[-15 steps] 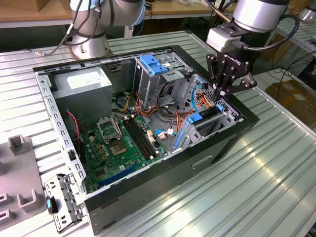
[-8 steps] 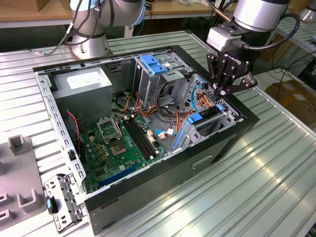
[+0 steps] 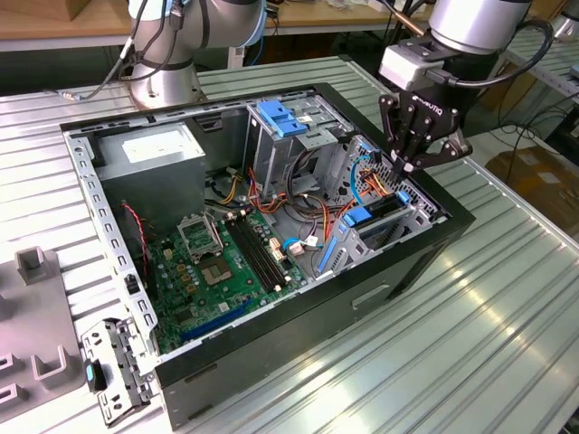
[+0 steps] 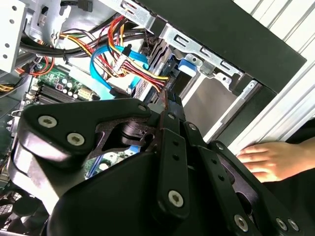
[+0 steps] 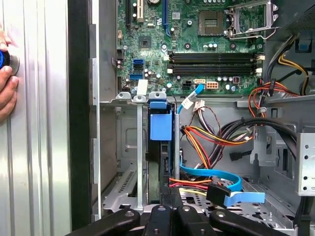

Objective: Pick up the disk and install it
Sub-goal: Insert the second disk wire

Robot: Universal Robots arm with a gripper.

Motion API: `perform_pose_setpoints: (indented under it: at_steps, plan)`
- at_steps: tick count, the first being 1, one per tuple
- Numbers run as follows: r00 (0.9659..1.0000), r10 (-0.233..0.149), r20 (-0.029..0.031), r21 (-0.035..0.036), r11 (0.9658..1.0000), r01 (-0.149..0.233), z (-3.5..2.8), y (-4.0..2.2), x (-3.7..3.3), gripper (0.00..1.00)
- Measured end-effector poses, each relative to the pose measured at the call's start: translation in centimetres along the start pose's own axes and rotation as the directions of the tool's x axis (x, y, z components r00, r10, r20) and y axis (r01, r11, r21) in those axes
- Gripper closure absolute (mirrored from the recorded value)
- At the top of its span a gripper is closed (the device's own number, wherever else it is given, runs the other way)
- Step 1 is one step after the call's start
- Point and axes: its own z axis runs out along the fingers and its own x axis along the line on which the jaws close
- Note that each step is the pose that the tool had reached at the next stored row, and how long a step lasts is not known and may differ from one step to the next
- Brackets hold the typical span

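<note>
The disk (image 3: 378, 210) stands on edge in the drive bay at the corner of the open computer case (image 3: 298, 307) on the exterior view's right, its blue bracket (image 3: 357, 217) facing the motherboard. In the first wrist view the disk (image 5: 156, 167) sits in its slot under the blue tab (image 5: 160, 125). My gripper (image 3: 399, 166) hovers just above the disk's far end, shut, with nothing visible between its fingers (image 5: 170, 196). The second wrist view shows the closed fingertips (image 4: 170, 98) right at the disk's (image 4: 158, 54) top edge, beside a bundle of coloured cables (image 4: 133, 66).
The case holds a green motherboard (image 3: 226, 262), a grey power supply (image 3: 154, 149), a drive cage with a blue latch (image 3: 280, 117), and loose cables (image 5: 216, 137). A person's hand (image 4: 268, 160) rests on the table beside the case. A metal bracket plate (image 3: 113, 371) lies outside.
</note>
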Motion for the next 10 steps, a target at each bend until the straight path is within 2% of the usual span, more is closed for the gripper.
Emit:
perform_pose_setpoints:
  at_steps: [2, 4, 6, 10]
  plan:
    - [1.0000, 0.000, 0.0018, 0.0000, 1.0000, 0.000, -0.08, 0.47, 0.02, 0.89]
    - [1.0000, 0.000, 0.0048, 0.0001, 1.0000, 0.000, -0.48, 0.61, 0.04, 0.89]
    - [1.0000, 0.000, 0.0052, 0.0000, 1.0000, 0.000, -1.27, 0.61, 0.09, 0.89]
    - [1.0000, 0.000, 0.0060, 0.0000, 1.0000, 0.000, -2.33, 0.58, 0.16, 0.89]
